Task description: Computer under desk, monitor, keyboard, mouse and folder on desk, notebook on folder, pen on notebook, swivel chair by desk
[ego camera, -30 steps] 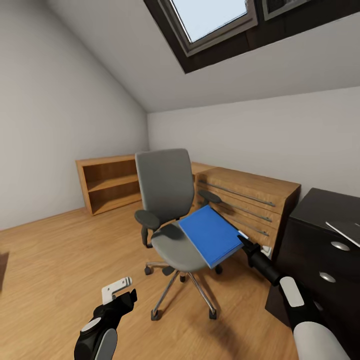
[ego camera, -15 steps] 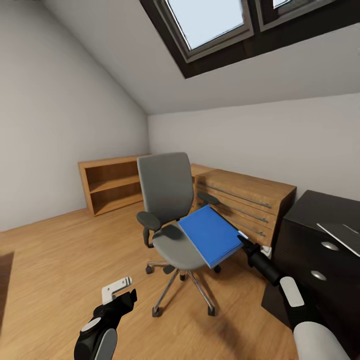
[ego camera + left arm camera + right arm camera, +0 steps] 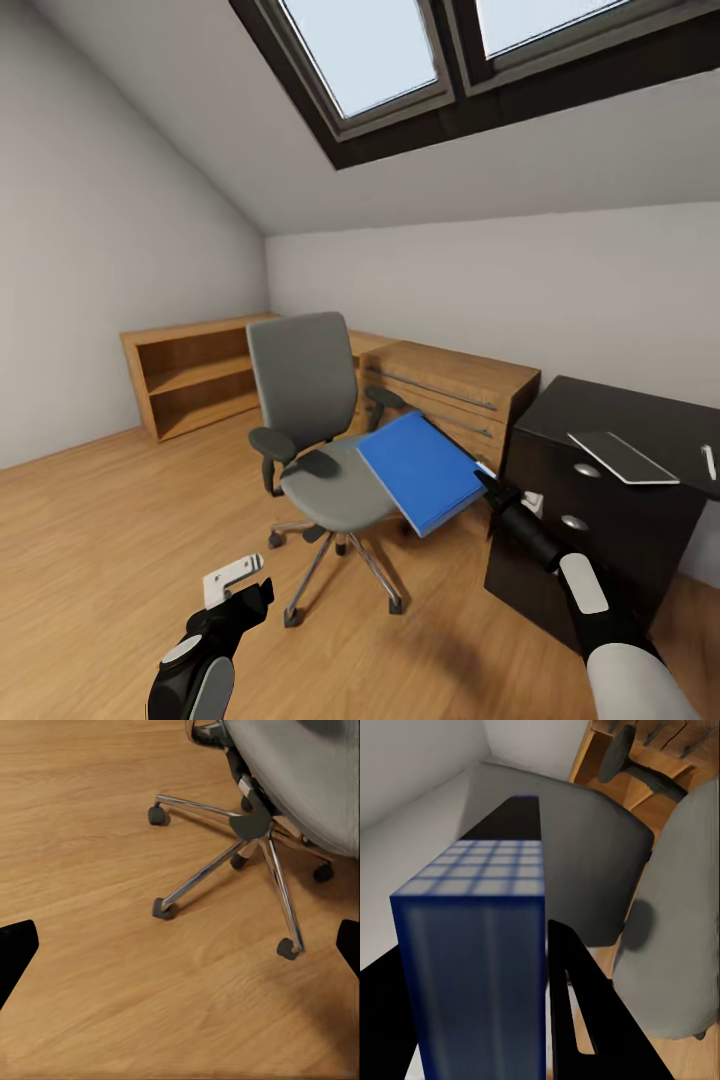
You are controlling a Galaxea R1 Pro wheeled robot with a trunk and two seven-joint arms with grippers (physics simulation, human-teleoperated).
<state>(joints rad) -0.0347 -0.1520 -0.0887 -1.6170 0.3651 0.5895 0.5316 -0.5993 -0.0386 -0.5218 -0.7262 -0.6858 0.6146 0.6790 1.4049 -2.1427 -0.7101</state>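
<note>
The blue folder [image 3: 422, 471] covers my right jaws' tips in the head view, and up close in the right wrist view it's just a blurry blue slab [image 3: 480, 967] running off the picture's edge. My bench [image 3: 600, 500] gets chopped by the frame's right side, and the pale stick [image 3: 709, 462] on it is too small to call for sure. In the left wrist view the swivel chair [image 3: 300, 772] is cut off above its seat.

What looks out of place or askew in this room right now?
The folder is tilted in mid-air beside the swivel chair, pinched at one corner by the right gripper. It belongs flat on the desk.
</note>
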